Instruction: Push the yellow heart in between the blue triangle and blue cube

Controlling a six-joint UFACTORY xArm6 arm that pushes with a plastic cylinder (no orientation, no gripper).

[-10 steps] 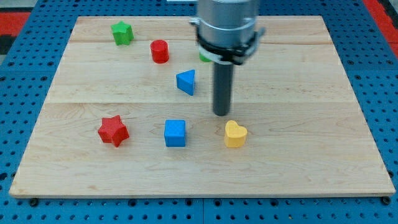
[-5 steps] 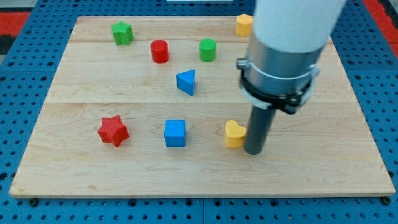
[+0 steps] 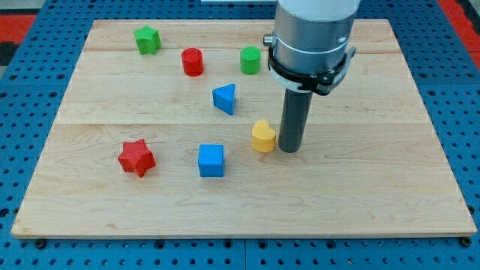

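Where my tip (image 3: 289,149) stands — bare rod, gripping nothing — yellow heart (image 3: 262,136) touches its left.

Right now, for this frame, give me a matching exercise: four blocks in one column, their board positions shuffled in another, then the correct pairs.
Column 1:
1. yellow heart
2. green star
3. red star
4. blue cube

Column 2:
A. view's top left
B. just left of my tip
C. view's lower left
D. below the blue triangle

Pairs: 1-B, 2-A, 3-C, 4-D
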